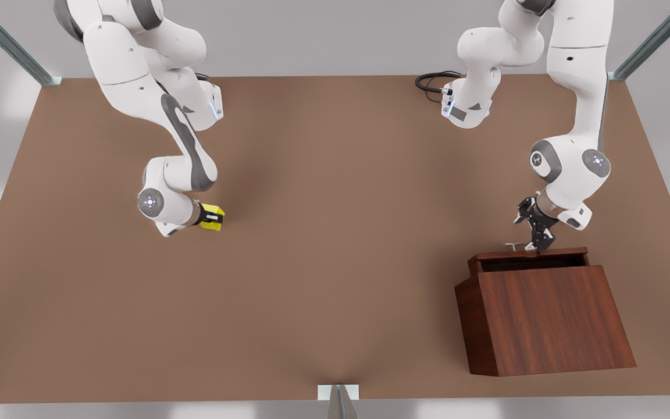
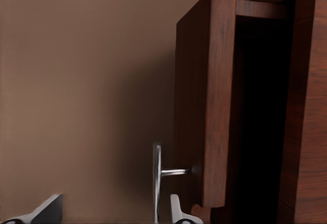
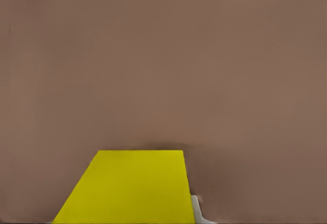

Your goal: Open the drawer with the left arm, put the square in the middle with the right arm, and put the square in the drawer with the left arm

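Note:
The square [image 1: 218,210] is a small yellow cube at the front view's left, with my right gripper [image 1: 213,217] shut on it low over the table. The right wrist view has the square [image 3: 133,188] close up, one fingertip [image 3: 196,211] at its side. The drawer [image 1: 530,256] of the wooden cabinet [image 1: 550,314] stands slightly pulled out at the front view's right. My left gripper [image 1: 535,241] is at its silver handle [image 1: 515,246]. In the left wrist view the handle [image 2: 157,178] lies between the spread fingers of the open left gripper [image 2: 112,211], in front of the drawer [image 2: 204,96].
The middle [image 1: 335,233] of the brown tabletop lies between the two arms. A black cable [image 1: 434,81] coils at the far edge. Metal frame posts stand at the table's corners.

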